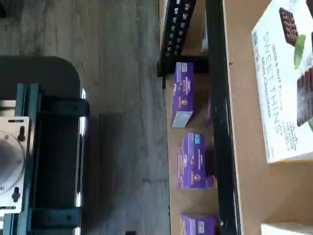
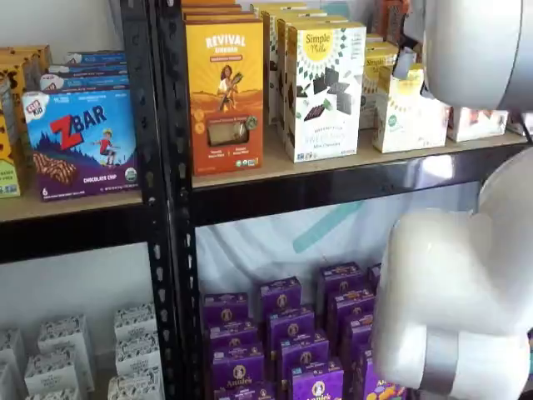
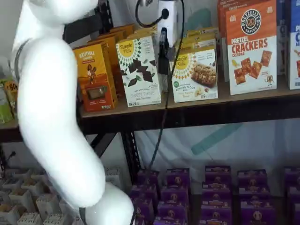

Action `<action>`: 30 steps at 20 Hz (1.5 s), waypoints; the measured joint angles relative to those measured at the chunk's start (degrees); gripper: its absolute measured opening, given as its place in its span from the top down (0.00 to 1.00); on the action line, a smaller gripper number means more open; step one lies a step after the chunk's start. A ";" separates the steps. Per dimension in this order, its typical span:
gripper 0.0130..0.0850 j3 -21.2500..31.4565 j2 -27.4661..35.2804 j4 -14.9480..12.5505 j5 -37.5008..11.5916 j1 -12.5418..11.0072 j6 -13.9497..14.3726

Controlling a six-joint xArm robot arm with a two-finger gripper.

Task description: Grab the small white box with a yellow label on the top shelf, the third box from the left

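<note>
The small white box [image 3: 194, 75], a short carton with a yellow top band and a nutty bar picture, stands on the top shelf [image 3: 187, 115] in both shelf views [image 2: 408, 112]. It is just right of the taller white box with dark squares [image 3: 139, 70]. My gripper [image 3: 162, 52] hangs from its white body in front of the gap between these two boxes, close to the small box's left edge. Its black fingers show as one dark bar with no plain gap. The wrist view shows the taller box [image 1: 288, 83] lying beyond the shelf's black beam [image 1: 222, 122].
An orange Revival box [image 2: 225, 83] stands left of the tall white box. A white-and-orange crackers box [image 3: 251, 47] stands right of the small one. Purple boxes [image 3: 211, 192] fill the lower shelf. A black upright [image 2: 158, 200] bounds the shelf. My white arm [image 2: 454, 283] covers part of both shelf views.
</note>
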 joint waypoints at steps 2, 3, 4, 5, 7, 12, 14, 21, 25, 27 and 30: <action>0.00 -0.83 0.74 -1.91 1.73 2.01 1.30; 0.00 -0.46 0.56 -2.26 1.70 2.89 2.01; 0.00 -0.06 0.31 -2.39 1.48 3.50 2.56; 0.00 0.58 -0.09 -2.38 0.94 4.17 3.20; 0.00 1.50 -0.75 -1.91 -0.14 4.71 3.82; 0.00 1.75 -1.09 1.22 -2.69 3.82 3.91; 0.00 2.21 -1.47 2.54 -4.81 3.10 3.47; 0.00 2.74 -1.26 6.15 -11.51 1.11 1.83; 0.00 0.74 0.53 5.55 -11.57 1.01 1.57; 0.00 0.26 1.27 4.29 -12.19 1.33 1.34; 0.00 1.09 1.59 2.48 -14.28 1.68 0.72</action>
